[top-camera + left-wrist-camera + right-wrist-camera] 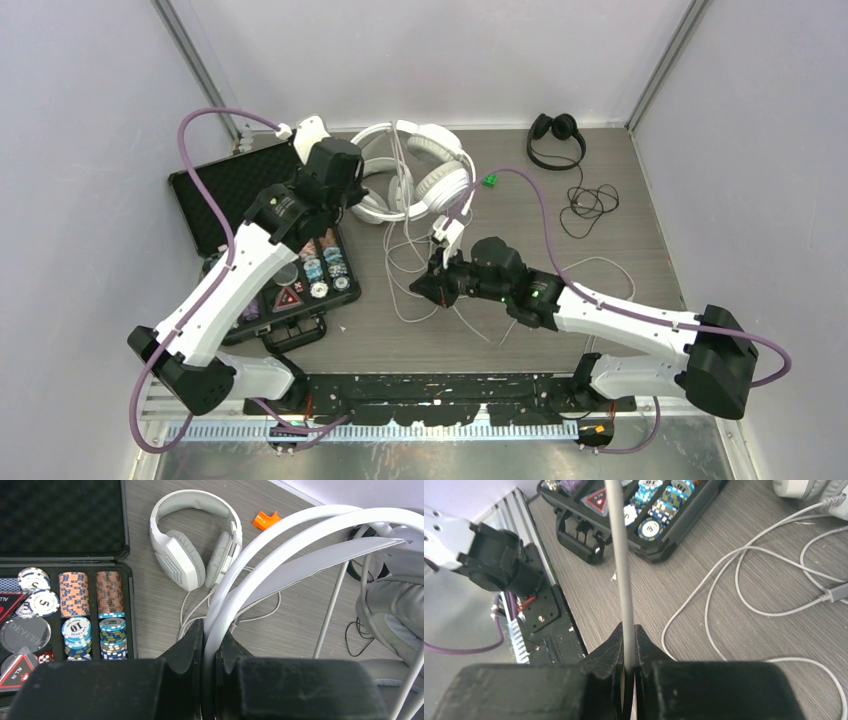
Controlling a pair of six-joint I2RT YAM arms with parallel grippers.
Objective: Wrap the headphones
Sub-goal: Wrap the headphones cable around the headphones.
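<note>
The fingers of the left gripper (210,637) are pressed together on the headband (310,562) of one white headset (387,600), with only the band between them. The band rises out of the fingers in a curve. This headset is just right of the open lid of the case (215,190), which holds chips (75,595). A second white headset (192,555) lies flat on the table (774,645), just right of the case.

The fingers of the right gripper (628,645) are shut tight on a white cable (621,555), which runs straight and taut away from them. This gripper is near the right side of the case, in front of the white headsets. More loops of white cable lie loose there. The black headset (557,135) rests well apart from the case, far to the right at the back wall, with its black cable (590,200) in a small heap in front of it.
</note>
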